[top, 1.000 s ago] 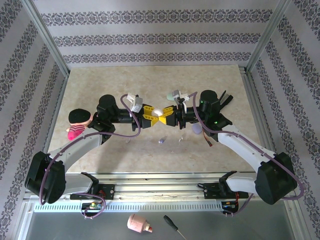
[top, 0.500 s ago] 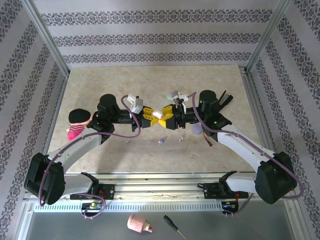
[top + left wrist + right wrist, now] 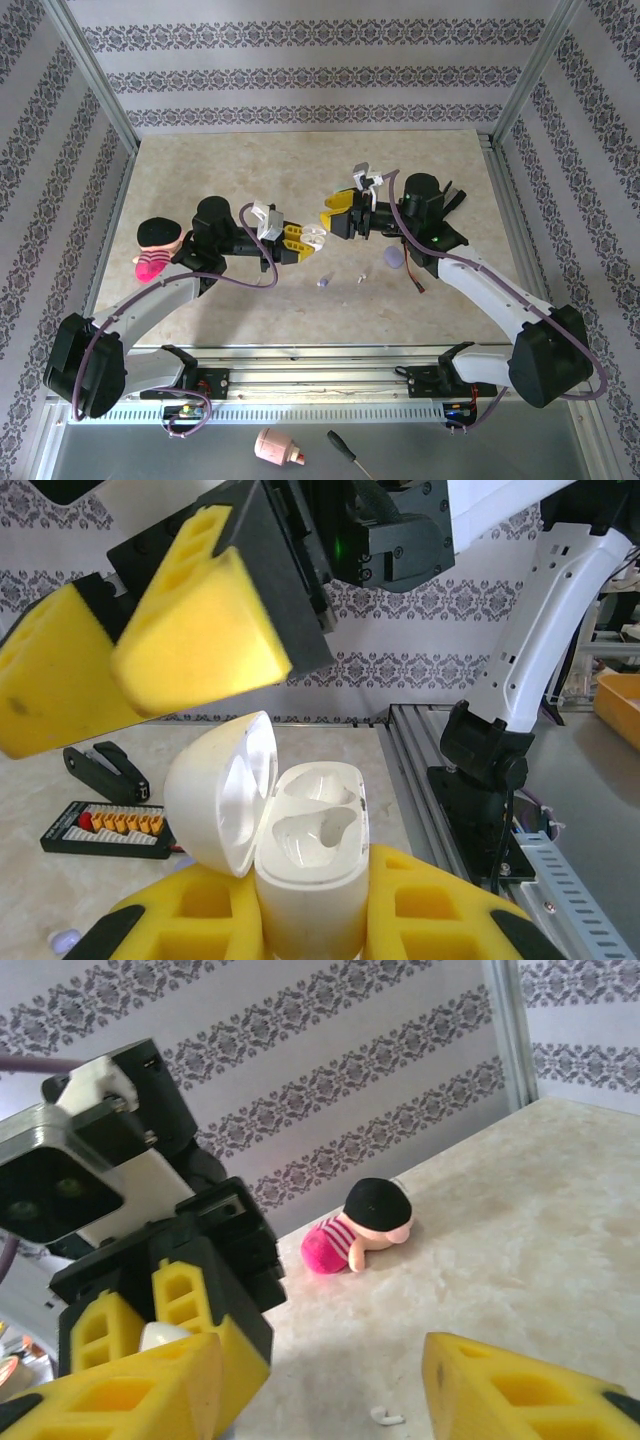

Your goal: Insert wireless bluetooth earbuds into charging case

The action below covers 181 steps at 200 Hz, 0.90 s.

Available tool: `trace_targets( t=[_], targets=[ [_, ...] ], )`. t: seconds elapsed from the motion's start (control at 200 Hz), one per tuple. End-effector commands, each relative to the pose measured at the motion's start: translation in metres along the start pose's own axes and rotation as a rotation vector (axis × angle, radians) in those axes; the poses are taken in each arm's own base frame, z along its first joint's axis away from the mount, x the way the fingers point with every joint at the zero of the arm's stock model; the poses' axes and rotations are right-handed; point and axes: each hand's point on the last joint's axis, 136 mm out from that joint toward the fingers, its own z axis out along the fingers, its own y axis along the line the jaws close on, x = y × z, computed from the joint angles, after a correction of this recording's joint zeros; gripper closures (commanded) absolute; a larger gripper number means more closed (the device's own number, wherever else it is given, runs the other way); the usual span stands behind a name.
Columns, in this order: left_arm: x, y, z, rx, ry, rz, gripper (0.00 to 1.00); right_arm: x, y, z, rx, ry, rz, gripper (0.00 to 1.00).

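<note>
While left gripper (image 3: 300,240) clamps the open, empty case (image 3: 310,865), right gripper (image 3: 345,212), spread wide, should pinch the white earbud (image 3: 360,278) at its 6 o'clock gently.

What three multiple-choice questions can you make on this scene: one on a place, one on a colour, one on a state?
1. Where is the white charging case? A on the table; B in the left gripper; C on the floor.
2. What colour is the hat of the doll? A black; B green; C white.
3. How is the lid of the case? A shut; B open; C removed.
Key: 1 B, yellow fingers clamp its base; 2 A, black cap; 3 B, it tilts back, cavities bare.
</note>
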Motion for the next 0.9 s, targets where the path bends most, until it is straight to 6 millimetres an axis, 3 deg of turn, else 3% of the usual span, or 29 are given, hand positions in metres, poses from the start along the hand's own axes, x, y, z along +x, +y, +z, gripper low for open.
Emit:
trace_targets(
  t=[0.0, 0.175, 0.27, 0.385, 0.485, 0.575, 0.715, 0.899],
  targets=[
    [-0.007, -0.010, 0.000, 0.023, -0.028, 0.113, 0.99, -0.021, 0.001, -0.003, 0.022, -0.051, -0.047, 0.38],
    [-0.001, 0.004, 0.002, -0.039, -0.018, 0.104, 1.00, -0.024, 0.001, -0.017, 0.086, -0.087, -0.085, 0.15],
    [0.002, 0.007, 0.002, -0.061, -0.022, 0.117, 1.00, -0.024, -0.022, -0.034, 0.220, -0.125, -0.042, 0.02],
    [0.006, 0.011, 0.002, -0.086, -0.014, 0.134, 1.00, -0.012, -0.056, -0.063, 0.408, -0.144, 0.040, 0.02],
    [0.012, 0.014, 0.000, -0.116, 0.000, 0.153, 1.00, 0.013, -0.086, -0.091, 0.604, -0.091, 0.140, 0.05],
    [0.017, 0.015, 0.000, -0.126, 0.004, 0.162, 1.00, 0.049, -0.104, -0.114, 0.778, 0.028, 0.223, 0.09],
    [0.027, 0.019, 0.001, -0.134, 0.019, 0.157, 1.00, 0.104, -0.117, -0.139, 0.947, 0.195, 0.358, 0.12],
    [0.040, 0.025, 0.004, -0.142, 0.033, 0.142, 1.00, 0.160, -0.125, -0.149, 1.113, 0.413, 0.446, 0.17]
  ],
)
